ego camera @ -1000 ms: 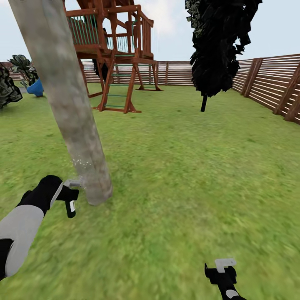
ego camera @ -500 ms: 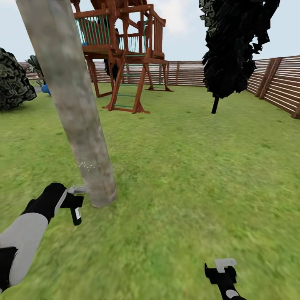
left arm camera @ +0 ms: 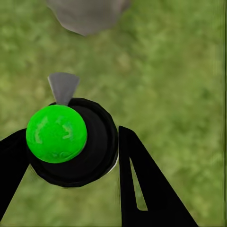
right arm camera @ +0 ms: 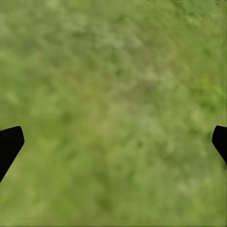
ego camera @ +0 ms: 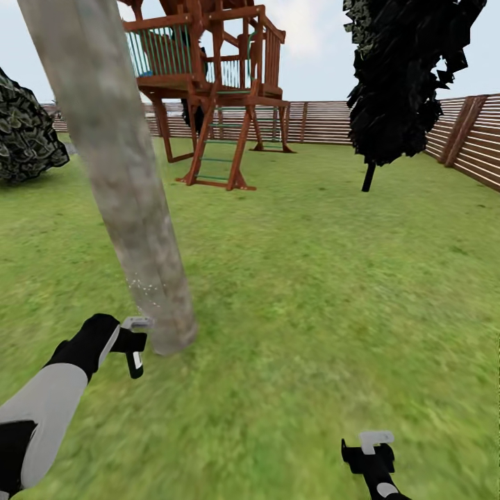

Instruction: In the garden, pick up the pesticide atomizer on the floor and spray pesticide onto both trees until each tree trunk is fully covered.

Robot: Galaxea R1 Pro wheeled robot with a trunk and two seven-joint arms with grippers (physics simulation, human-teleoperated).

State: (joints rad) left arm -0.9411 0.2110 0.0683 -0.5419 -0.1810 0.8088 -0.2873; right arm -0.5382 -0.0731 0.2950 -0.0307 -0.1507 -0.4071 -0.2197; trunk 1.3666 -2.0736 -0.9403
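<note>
right gripper (ego camera: 368, 444) spread wide, empty, well apart from tree trunk (ego camera: 118, 173) | left gripper (left arm camera: 71, 156) holding pesticide atomizer (left arm camera: 66, 142), just beside trunk base, nozzle toward it | trunk axis rises steeply, tilted | left arm nearer | fence (ego camera: 326, 121) beyond trunk

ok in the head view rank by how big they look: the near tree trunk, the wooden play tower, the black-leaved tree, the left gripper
1. tree trunk, though nearness to the camera inflates it
2. and 3. black-leaved tree and wooden play tower: too alike to rank, both farther off
4. left gripper, smallest
</note>
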